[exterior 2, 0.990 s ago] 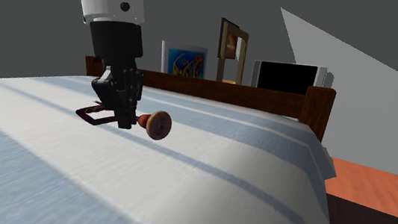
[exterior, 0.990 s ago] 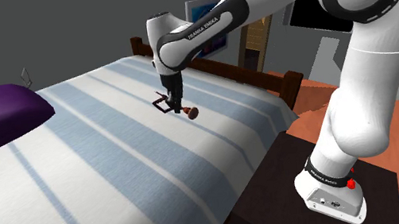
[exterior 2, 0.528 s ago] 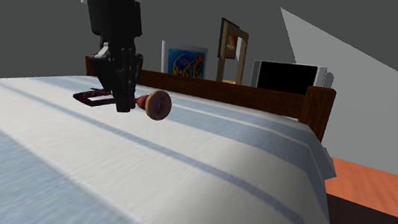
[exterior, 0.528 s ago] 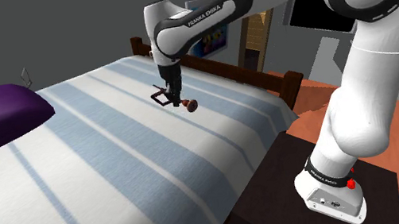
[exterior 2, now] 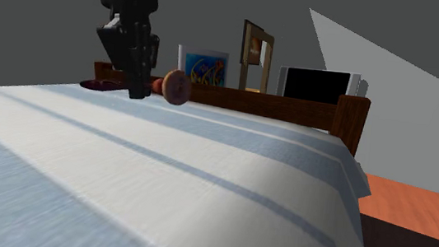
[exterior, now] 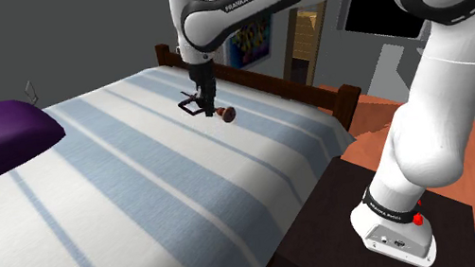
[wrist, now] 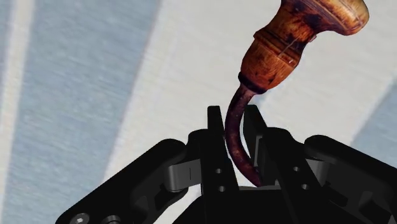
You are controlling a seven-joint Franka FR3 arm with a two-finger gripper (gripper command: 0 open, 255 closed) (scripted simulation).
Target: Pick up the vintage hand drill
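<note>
Hand drill [exterior 2: 176, 87] now hangs clear above the striped bed [exterior 2: 203, 191], higher than a second ago, its curved shank clamped in the claw [wrist: 234, 118], so the pickup looks essentially done.

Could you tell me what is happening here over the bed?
The white arm has its black gripper shut on the curved dark shaft of the vintage hand drill. The drill's brown knob sticks out past the gripper. In the second exterior view the drill hangs clear above the blue-and-white striped bed, so it appears to be picked up.
</note>
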